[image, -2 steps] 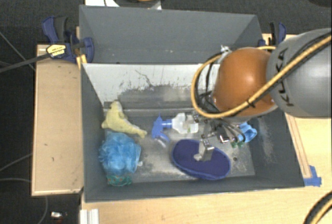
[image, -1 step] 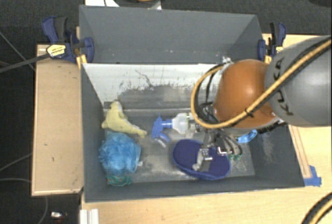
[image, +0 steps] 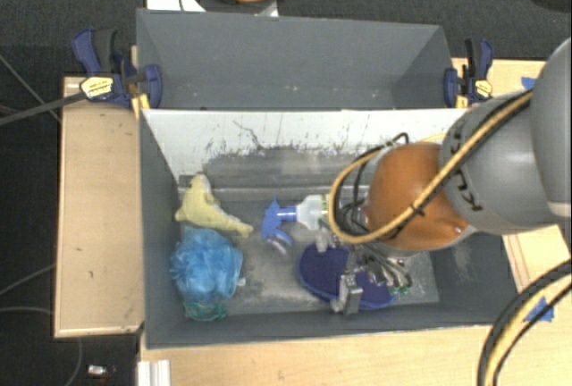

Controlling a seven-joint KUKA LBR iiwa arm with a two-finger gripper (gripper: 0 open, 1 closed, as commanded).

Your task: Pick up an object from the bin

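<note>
Jaws over dark-blue disc [image: 317, 272], open/shut unclear; bin [image: 295, 62] also: sprayer [image: 284, 222], yellow toy [image: 207, 210], blue pouf [image: 207, 266].

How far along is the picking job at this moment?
Done: the gripper is down in the bin, over a dark blue round object at front right. In hand: whether it grips that object cannot be seen. Left: lifting one thing out; the blue mesh sponge, yellow soft toy and spray head lie on the floor.
</note>
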